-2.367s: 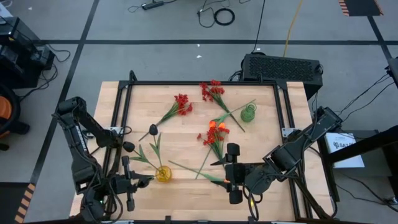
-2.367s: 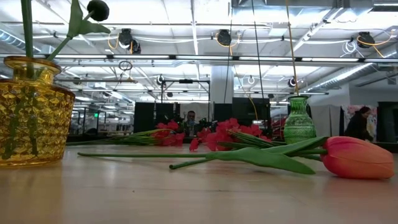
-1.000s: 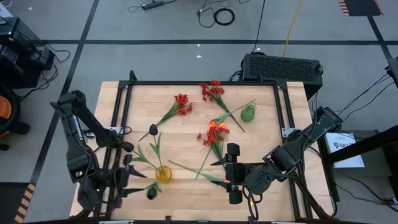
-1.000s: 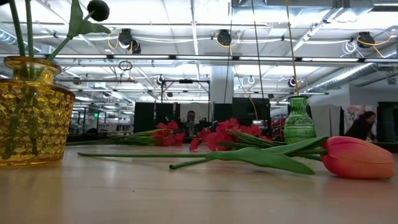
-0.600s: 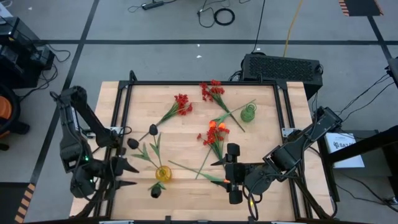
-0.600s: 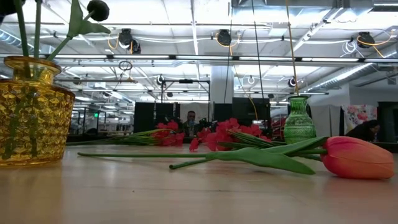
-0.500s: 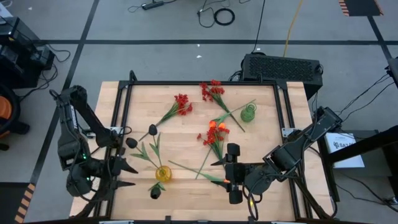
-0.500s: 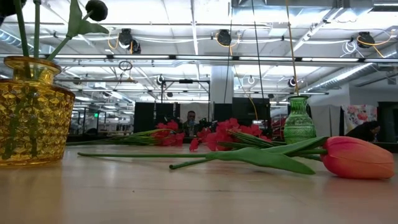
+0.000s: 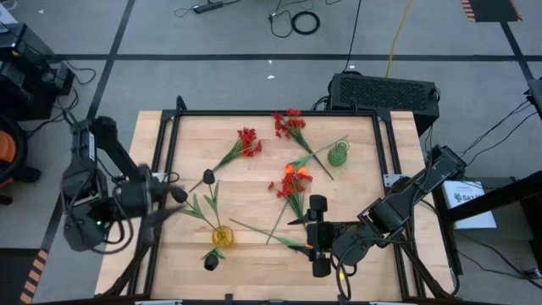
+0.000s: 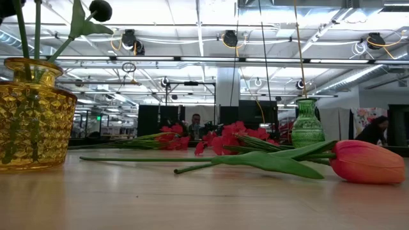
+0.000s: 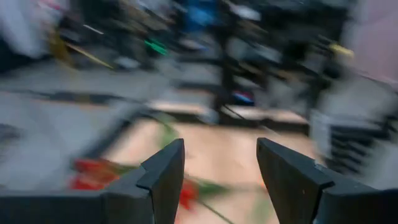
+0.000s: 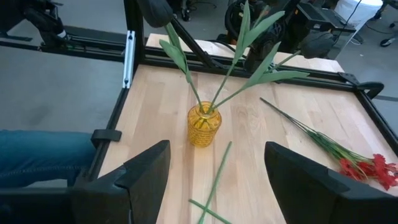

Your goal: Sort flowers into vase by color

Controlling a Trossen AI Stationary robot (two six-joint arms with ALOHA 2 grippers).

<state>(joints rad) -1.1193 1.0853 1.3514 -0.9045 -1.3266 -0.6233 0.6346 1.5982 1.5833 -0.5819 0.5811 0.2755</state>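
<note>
The left gripper (image 11: 219, 180) is spread and empty. Over the last seconds it has released a black tulip into the yellow vase (image 9: 222, 237) and has swung up and back, away from the near edge of the table (image 9: 356, 195) toward its left rail. The yellow vase, now well off to this gripper's side, holds three black tulips: one bloom (image 9: 210, 263) hangs over the near side, and two blooms (image 9: 208, 176) lean away from it.

The right gripper (image 12: 214, 180) is spread and empty and has not moved. The yellow vase (image 12: 204, 126) stands straight ahead of it, and an orange tulip (image 10: 365, 162) lies on the table just beside its fingers.

Farther from both grippers, loose flowers lie on the table: a mixed orange and red bunch (image 9: 290, 182), one red cluster (image 9: 248, 141) and a second red cluster (image 9: 289, 124). The green vase (image 9: 338, 155) stands beyond them and is empty.

Judgement: no loose black tulip is visible on the table, so the black group appears complete. The orange tulips and red clusters are not yet sorted.
</note>
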